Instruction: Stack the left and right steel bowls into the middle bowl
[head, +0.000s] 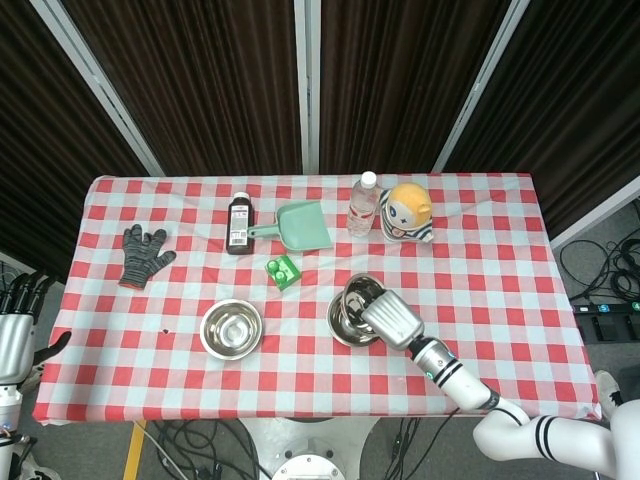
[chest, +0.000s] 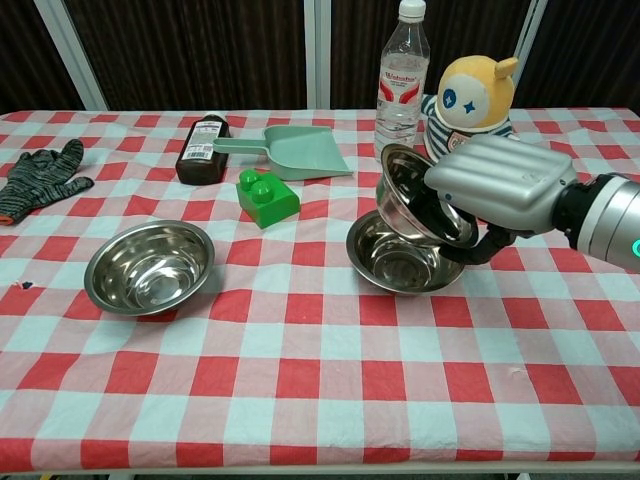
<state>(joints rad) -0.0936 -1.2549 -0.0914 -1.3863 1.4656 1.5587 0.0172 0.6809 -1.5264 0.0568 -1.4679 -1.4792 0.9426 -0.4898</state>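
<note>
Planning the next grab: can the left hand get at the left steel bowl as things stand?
Probably yes. The left hand hangs off the table's left edge holding nothing, and only bare cloth lies between it and the left steel bowl; the glove sits further back.

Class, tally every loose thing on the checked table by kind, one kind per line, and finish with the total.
Steel bowls: 3
Glove: 1
Brown bottle: 1
Water bottle: 1
Dustpan: 1
Green block: 1
Yellow toy: 1
Total: 9

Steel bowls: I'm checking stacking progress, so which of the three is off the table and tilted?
The steel bowl held by the right hand, tilted over the middle bowl; the left bowl sits flat, untouched.
</note>
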